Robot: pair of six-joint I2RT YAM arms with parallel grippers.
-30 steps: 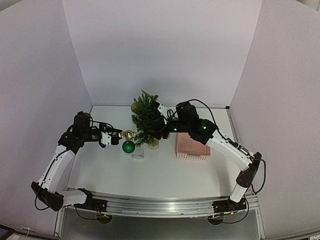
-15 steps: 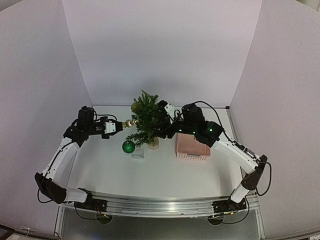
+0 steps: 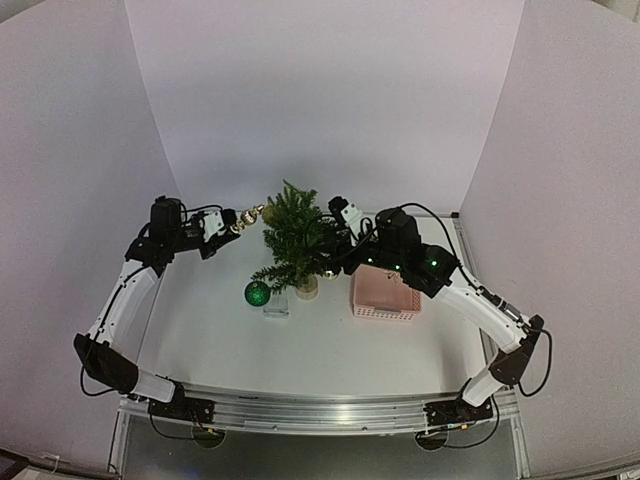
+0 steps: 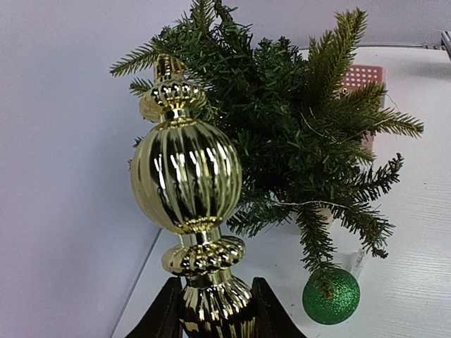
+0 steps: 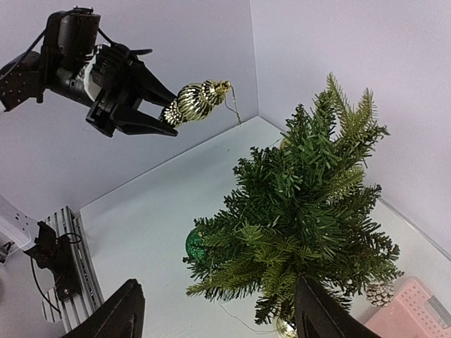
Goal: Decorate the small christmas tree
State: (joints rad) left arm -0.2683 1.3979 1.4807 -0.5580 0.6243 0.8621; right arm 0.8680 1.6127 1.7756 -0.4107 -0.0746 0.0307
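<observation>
Since the left fingers [image 4: 168, 318] are clamped on the bottom knob of the ornament [image 4: 187, 176], a hard, shiny, probably slippery gold thing, its thread loop ends up pointing at the tree [image 3: 297, 240]. The tree stands mid-surface [image 3: 200, 340] just beside the basket [image 3: 385, 296], with a green ball [image 3: 258, 293] that looks hung on a low branch. Right fingers [image 5: 121, 313] hover spread wide near the tree's right side, holding nothing. My guess is the tree's light and tippy on that little base [image 3: 306, 288], with soft, springy branches, so steady it by the trunk or a thick inner branch, not the tips.
</observation>
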